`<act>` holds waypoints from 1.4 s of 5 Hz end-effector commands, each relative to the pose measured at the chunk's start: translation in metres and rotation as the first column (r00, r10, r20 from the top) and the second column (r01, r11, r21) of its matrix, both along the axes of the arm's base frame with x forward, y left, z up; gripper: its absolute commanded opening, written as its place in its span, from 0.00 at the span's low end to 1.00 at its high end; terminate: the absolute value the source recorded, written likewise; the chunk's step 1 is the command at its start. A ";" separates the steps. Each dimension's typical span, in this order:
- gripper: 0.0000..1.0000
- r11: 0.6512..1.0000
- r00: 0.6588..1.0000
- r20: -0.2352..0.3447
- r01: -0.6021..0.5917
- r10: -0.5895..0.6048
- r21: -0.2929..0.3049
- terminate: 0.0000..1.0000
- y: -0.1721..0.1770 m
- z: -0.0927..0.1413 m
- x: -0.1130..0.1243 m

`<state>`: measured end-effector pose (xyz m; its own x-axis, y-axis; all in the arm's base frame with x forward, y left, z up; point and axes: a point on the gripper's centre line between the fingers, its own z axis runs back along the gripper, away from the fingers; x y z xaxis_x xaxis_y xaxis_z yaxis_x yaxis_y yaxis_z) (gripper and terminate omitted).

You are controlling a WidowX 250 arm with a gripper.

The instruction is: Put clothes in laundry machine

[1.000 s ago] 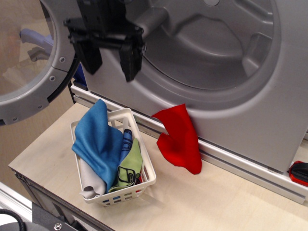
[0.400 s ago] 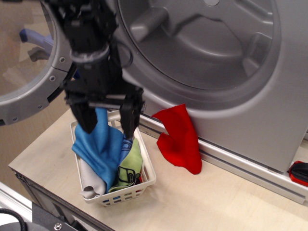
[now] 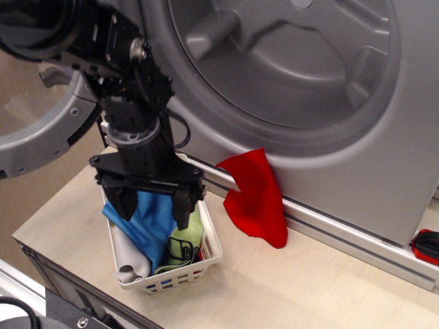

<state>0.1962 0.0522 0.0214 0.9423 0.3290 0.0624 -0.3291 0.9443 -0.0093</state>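
clothes (image 3: 154, 229) in basket (image 3: 211, 251) partly hidden behind spread claw (image 3: 152, 209)

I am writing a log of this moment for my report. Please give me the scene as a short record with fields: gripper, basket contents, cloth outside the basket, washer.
gripper: gripper open, fingers down, straddling the blue cloth in the basket
basket: white lattice basket on the wooden table
basket contents: blue cloth on top, white-grey cloth at front left, light green cloth at right
cloth outside: red cloth hanging over the washer's lower front rail
washer: silver front-loading washer, door swung open to the left
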 end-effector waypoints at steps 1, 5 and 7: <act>1.00 0.999 1.000 0.011 0.010 -0.010 0.048 0.00 0.010 -0.021 0.000; 1.00 0.999 0.999 0.037 -0.037 0.036 0.017 0.00 0.005 -0.050 0.008; 1.00 0.999 0.999 0.017 -0.038 0.037 0.030 0.00 0.010 -0.064 0.013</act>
<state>0.2024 0.0597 -0.0479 0.9284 0.3664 0.0618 -0.3678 0.9298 0.0119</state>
